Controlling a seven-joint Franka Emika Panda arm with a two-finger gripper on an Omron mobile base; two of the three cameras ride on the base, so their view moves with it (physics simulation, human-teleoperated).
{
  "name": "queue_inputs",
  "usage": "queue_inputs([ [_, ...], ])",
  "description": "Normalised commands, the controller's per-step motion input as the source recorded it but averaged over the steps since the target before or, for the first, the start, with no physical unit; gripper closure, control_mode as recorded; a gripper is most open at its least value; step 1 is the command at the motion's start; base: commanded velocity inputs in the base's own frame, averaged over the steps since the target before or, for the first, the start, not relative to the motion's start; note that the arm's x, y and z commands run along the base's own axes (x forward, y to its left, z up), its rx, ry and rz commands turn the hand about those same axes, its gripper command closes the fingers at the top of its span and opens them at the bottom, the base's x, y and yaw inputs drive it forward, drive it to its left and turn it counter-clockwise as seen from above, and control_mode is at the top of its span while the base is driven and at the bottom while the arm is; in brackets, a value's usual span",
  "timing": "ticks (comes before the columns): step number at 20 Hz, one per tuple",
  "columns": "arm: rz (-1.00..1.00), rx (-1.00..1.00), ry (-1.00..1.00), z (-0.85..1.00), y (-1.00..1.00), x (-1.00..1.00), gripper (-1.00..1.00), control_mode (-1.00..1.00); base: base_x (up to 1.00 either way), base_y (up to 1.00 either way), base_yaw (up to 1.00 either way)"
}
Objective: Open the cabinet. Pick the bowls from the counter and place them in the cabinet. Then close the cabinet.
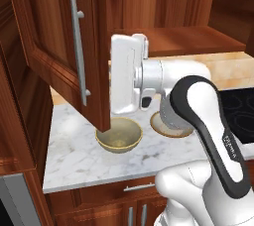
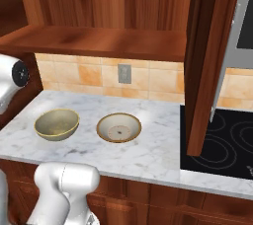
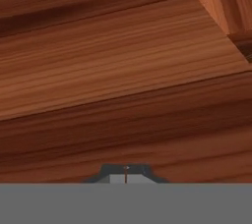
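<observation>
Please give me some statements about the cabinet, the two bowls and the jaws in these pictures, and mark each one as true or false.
1. Both doors of the cabinet are open. True.
2. One bowl already stands on the cabinet shelf. False: the deep bowl and the shallow bowl both sit on the counter.
3. The two bowls are stacked. False: they stand side by side, apart.
4. The jaws of the gripper are shut and hold nothing. True; the hand view has them facing bare wood.
5. The shallow bowl is nearer the black stovetop than the deep bowl. True.
</observation>
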Motion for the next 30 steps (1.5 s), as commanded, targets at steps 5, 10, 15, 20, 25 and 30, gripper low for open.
queue_inputs([
  [5, -0.01, 0.07, 0.0, -0.03, -0.48, 0.0, 1.0, -1.0, 0.0, 0.0, 0.0],
  [10, -0.1, 0.03, 0.0, 0.26, -0.43, -0.12, 1.0, -1.0, 0.0, 0.0, 0.0],
  [15, -0.27, -0.02, 0.0, 0.59, -0.29, -0.18, 1.0, -1.0, 0.0, 0.0, 0.0],
  [20, -0.26, -0.16, 0.0, 0.07, -0.56, -0.03, 1.0, -1.0, 0.0, 0.0, 0.0],
  [25, -0.17, -0.16, 0.15, -0.01, -0.78, 0.0, 1.0, -1.0, 0.0, 0.0, 0.0],
  [30, -0.03, -0.06, 0.51, -0.19, -0.53, -0.03, 1.0, -1.0, 0.0, 0.0, 0.0],
])
